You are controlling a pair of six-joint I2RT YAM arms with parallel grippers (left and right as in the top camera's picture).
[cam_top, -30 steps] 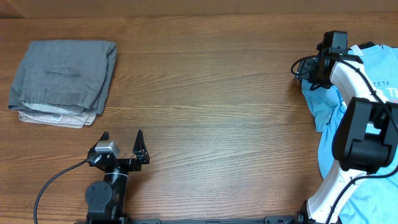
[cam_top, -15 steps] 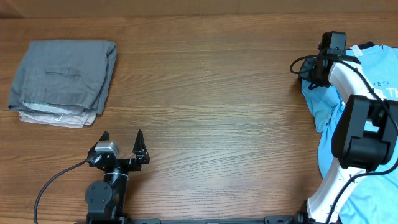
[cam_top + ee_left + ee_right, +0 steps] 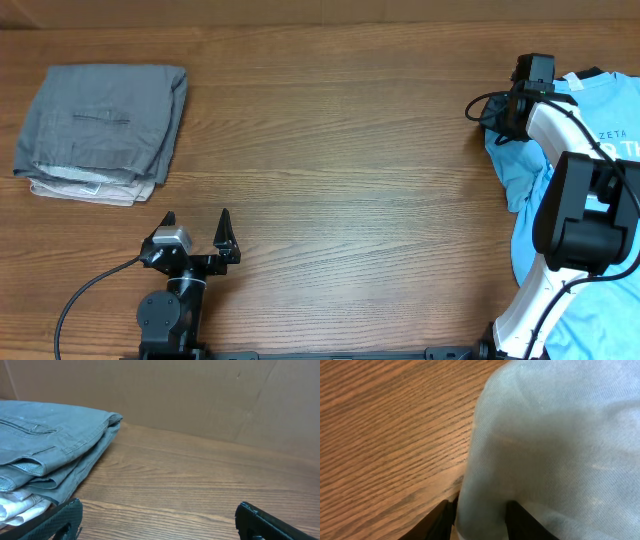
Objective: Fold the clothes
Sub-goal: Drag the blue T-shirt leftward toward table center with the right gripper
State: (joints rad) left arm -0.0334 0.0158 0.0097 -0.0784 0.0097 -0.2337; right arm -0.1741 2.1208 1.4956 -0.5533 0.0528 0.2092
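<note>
The light blue T-shirt (image 3: 518,165) lies spread at the table's right edge, with white lettering partly showing beside my right arm. My right gripper (image 3: 500,122) is at the shirt's upper left edge. In the right wrist view its two black fingers (image 3: 480,515) close on a raised fold of the blue fabric (image 3: 555,435), which bulges between them. My left gripper (image 3: 196,218) is open and empty near the table's front left, fingers wide apart over bare wood (image 3: 159,506).
A folded pile of grey trousers (image 3: 105,125) lies on a white garment at the far left; it also shows in the left wrist view (image 3: 45,445). A brown cardboard wall (image 3: 200,395) stands behind the table. A black cable (image 3: 85,290) runs from the left gripper's wrist.
My right gripper has shifted very slightly left on the shirt's edge. The left arm and the folded pile have not moved.
</note>
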